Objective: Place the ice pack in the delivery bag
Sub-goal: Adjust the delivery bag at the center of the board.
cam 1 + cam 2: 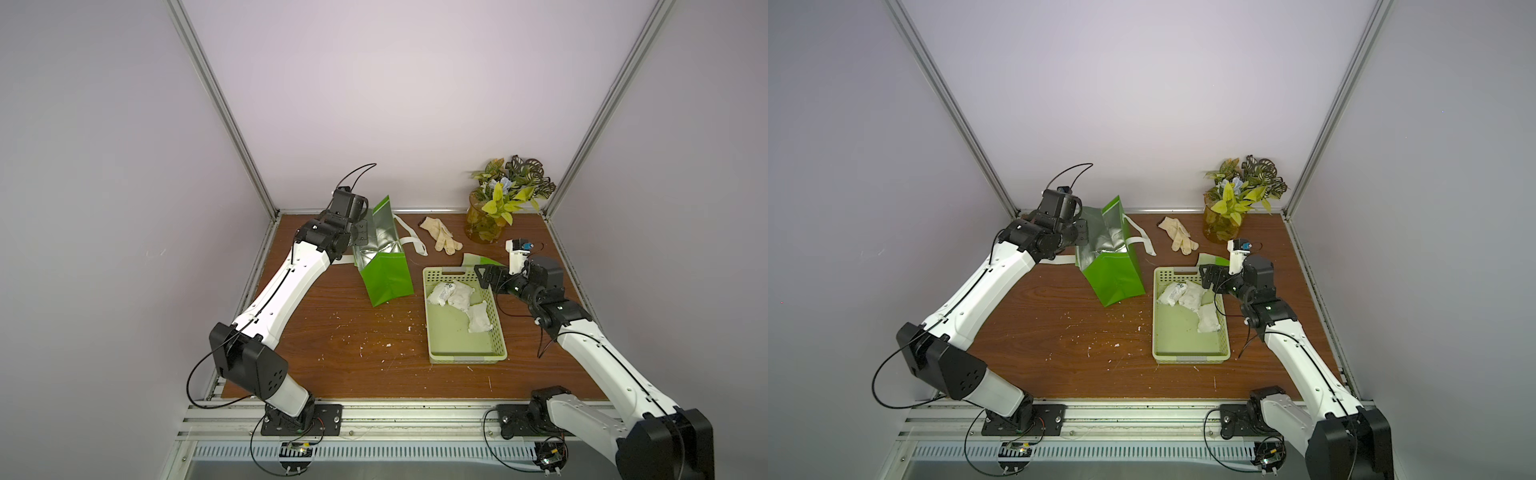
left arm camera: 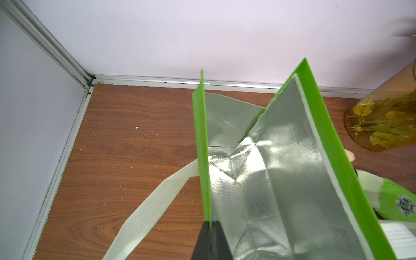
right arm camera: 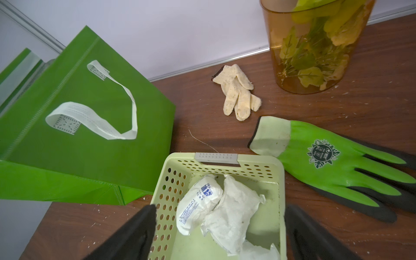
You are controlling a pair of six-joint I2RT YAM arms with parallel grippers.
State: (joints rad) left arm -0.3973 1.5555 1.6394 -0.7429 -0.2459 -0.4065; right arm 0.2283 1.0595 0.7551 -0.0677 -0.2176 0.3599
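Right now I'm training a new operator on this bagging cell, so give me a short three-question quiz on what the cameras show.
1. True or false: the left hand is pinching the rim of the green bag.
2. How many white ice packs lie in the basket?
3. The right hand is: A) shut on an ice pack, B) open above the basket, C) shut and empty.
Key: 1 true; 2 three; 3 B.
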